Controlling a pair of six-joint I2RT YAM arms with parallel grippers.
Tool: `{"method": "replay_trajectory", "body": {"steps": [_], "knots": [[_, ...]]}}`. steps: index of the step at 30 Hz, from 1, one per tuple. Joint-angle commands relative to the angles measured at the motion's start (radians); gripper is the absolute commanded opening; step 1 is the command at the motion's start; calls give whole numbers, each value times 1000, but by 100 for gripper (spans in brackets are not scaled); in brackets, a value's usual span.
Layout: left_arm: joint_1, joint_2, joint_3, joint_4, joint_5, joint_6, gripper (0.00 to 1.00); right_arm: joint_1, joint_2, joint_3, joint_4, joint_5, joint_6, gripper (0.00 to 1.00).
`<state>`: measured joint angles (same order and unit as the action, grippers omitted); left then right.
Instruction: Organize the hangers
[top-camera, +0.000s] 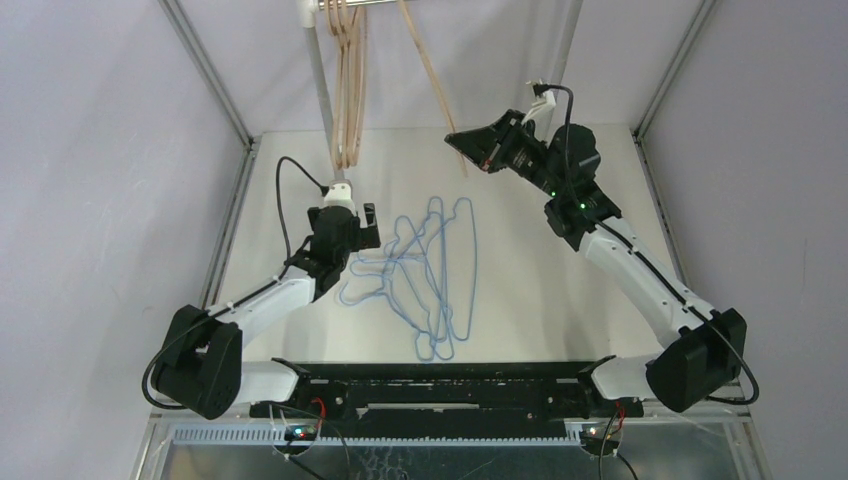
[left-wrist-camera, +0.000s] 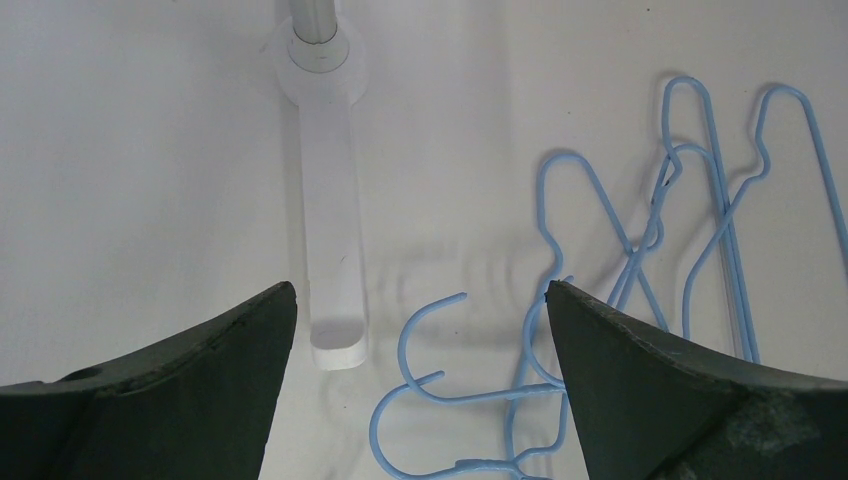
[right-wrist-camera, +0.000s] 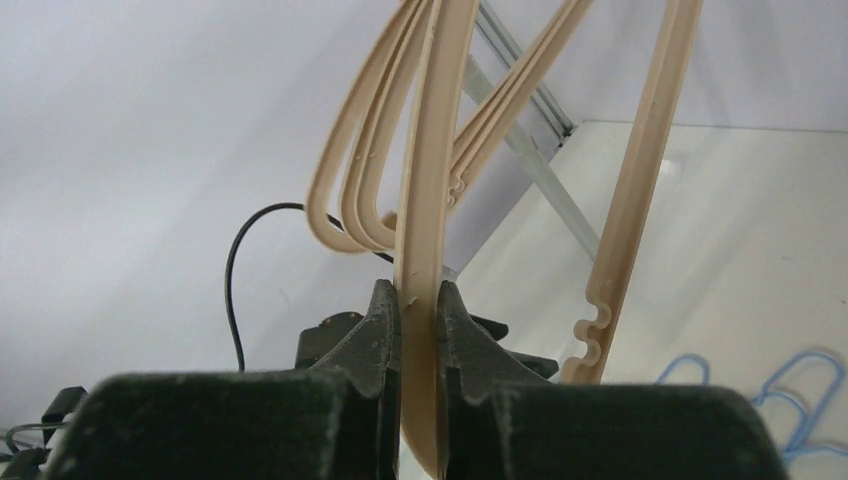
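Several light-blue wire hangers (top-camera: 432, 272) lie in a tangled pile on the white table. My left gripper (top-camera: 368, 228) is open and empty at the pile's left edge; in the left wrist view (left-wrist-camera: 420, 300) two blue hooks (left-wrist-camera: 430, 345) lie between its jaws on the table. Three tan wooden hangers (top-camera: 348, 90) hang from the rail at the back left. My right gripper (top-camera: 465, 150) is raised at the back and shut on the lower end of a fourth wooden hanger (top-camera: 428, 70). The right wrist view shows its jaws (right-wrist-camera: 418, 295) clamped on that hanger's tan bar (right-wrist-camera: 435, 150).
The rail's silver post (top-camera: 320, 95) stands at the back left on a white foot (left-wrist-camera: 330, 250), with a white joint (top-camera: 312, 12) on top. Metal frame bars run along both table sides. The left arm's black cable (top-camera: 290, 185) loops above its wrist.
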<state>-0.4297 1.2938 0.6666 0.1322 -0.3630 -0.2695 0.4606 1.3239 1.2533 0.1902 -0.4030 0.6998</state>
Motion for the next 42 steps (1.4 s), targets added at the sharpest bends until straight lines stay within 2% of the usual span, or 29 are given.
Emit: {"method": "replay_trajectory", "body": {"steps": [1,11,22,37,42], "knots": [[2,-6,-4,35,-3,2,99,8,34,101,118,-9,37,0],[3,-11,-4,32,-1,2,99,38,228,280,90,12,103,0],[3,-28,-7,30,10,-2,99,89,293,346,43,100,110,0],[2,-29,-7,32,11,-2,99,97,442,451,16,91,172,0],[3,-21,-4,33,17,-4,99,115,474,505,-45,81,135,2]]}}
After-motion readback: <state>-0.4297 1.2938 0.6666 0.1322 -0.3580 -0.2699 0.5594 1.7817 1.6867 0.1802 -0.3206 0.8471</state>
